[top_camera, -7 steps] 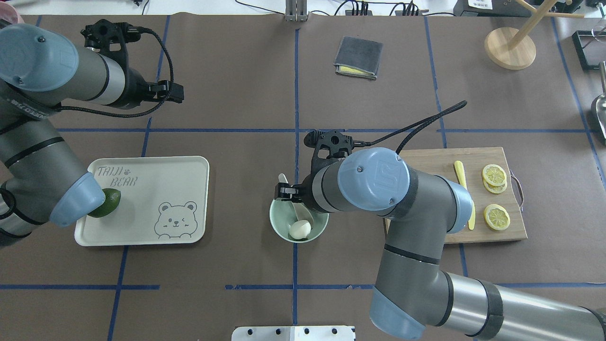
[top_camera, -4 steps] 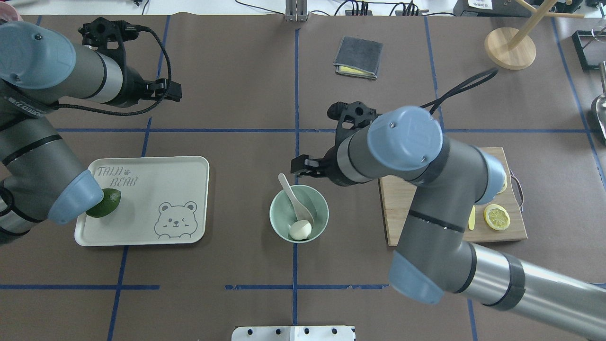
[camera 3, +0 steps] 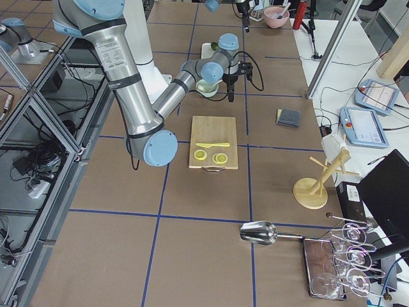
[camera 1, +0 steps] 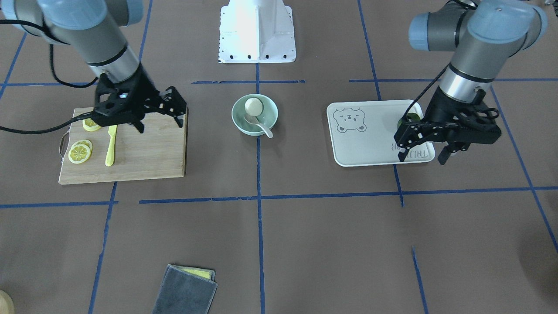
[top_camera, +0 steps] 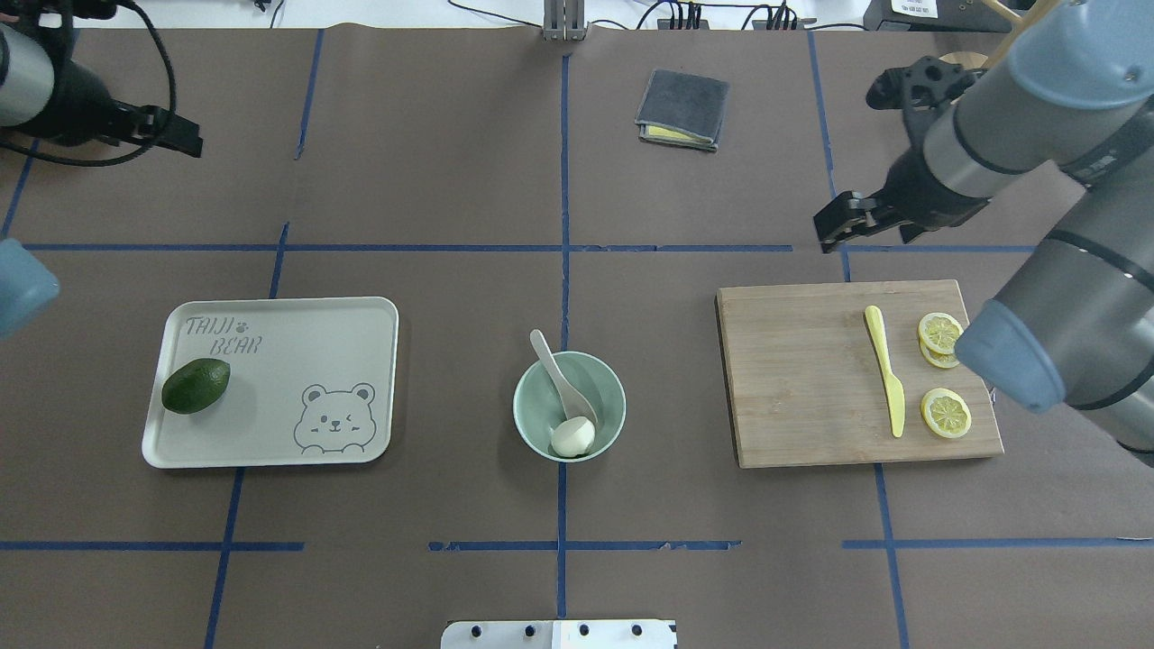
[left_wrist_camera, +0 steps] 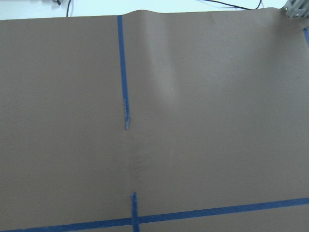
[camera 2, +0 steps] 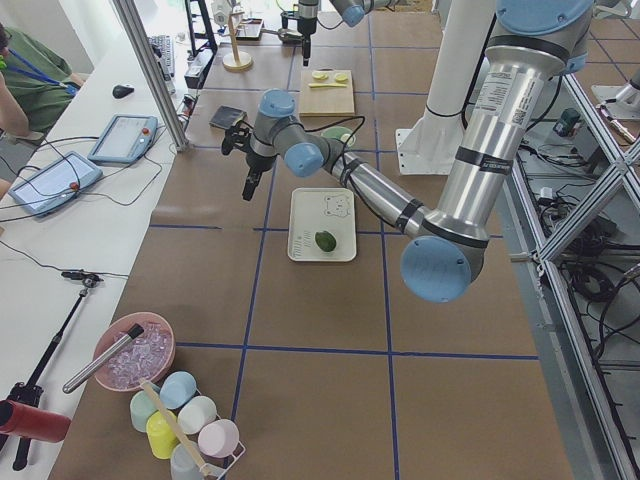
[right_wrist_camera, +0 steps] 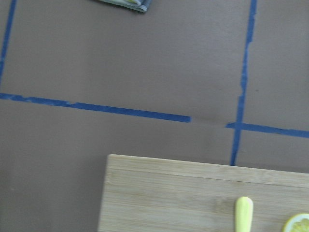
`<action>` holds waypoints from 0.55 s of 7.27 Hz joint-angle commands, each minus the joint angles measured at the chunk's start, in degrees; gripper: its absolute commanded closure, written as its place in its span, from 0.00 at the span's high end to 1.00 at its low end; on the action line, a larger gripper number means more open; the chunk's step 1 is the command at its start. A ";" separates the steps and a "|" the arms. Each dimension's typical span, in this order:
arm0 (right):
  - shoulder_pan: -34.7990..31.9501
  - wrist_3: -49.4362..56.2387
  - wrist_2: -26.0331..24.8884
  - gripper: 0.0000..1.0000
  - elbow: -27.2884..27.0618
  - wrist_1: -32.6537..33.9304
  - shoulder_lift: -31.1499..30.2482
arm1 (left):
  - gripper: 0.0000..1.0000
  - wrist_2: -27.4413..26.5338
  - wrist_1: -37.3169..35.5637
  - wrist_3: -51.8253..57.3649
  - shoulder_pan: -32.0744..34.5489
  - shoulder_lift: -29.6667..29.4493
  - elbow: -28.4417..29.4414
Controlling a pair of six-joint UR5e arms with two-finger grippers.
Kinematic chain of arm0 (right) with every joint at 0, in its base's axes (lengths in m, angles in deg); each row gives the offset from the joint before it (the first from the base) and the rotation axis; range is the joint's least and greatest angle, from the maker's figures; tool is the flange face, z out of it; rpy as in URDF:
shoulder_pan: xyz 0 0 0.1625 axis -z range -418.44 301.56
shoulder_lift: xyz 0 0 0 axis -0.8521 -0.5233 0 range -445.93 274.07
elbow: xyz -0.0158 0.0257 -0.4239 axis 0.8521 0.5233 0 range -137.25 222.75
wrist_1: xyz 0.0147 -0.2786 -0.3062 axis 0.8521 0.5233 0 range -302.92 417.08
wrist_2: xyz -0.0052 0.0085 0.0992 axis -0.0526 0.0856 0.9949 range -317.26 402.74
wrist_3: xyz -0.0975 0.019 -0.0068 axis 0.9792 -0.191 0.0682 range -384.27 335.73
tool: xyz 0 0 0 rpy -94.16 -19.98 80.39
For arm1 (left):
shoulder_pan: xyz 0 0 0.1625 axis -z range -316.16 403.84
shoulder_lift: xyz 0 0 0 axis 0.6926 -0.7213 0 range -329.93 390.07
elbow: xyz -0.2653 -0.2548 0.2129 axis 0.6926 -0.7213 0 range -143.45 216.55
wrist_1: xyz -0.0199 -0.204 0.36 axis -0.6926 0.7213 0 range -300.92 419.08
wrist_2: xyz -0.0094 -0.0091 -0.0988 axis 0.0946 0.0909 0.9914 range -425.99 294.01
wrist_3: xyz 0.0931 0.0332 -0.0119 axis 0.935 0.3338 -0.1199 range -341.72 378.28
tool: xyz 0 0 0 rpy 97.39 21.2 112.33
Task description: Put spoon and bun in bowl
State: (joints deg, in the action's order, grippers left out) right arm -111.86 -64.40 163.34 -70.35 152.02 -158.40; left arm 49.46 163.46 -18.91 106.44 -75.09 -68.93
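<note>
The mint-green bowl (top_camera: 525,407) stands mid-table. The white bun (top_camera: 572,436) lies inside it at the near side. The pale spoon (top_camera: 559,377) rests in the bowl with its scoop against the bun and its handle sticking over the far rim. The bowl (camera 1: 269,114), bun (camera 1: 253,106) and spoon (camera 1: 262,127) also show in the front view. My right gripper (camera 1: 159,123) hangs open and empty over the cutting board's far corner, well to the right of the bowl. My left gripper (camera 1: 421,157) is open and empty, past the tray's far left corner.
A cream bear tray (top_camera: 297,342) with an avocado (top_camera: 196,385) lies left of the bowl. A wooden cutting board (top_camera: 793,388) with a yellow knife (top_camera: 884,371) and lemon slices (top_camera: 945,413) lies to the right. A folded grey cloth (top_camera: 682,110) lies at the back.
My right gripper has left the bowl and swung up and away to the far right, leaving the spoon in the bowl. My left arm has pulled back to the far left.
</note>
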 commanded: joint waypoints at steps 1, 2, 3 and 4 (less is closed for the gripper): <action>-8.43 15.29 2.77 1.00 0.25 1.39 -7.56 | 1.00 2.40 -4.41 15.84 8.12 4.07 1.06; -13.25 22.31 5.14 1.00 1.38 1.31 -10.81 | 1.00 2.41 -9.84 23.75 11.37 4.17 1.24; -18.52 30.91 8.39 1.00 4.62 1.31 -12.32 | 1.00 2.41 -14.59 30.35 14.89 4.60 1.33; -25.18 39.70 12.77 1.00 10.48 1.22 -12.43 | 1.00 2.84 -16.38 35.03 18.40 6.00 2.37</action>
State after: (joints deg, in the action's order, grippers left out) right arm -129.40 -35.48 171.30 -65.60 153.30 -169.69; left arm 51.91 150.75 9.11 120.46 -70.39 -67.43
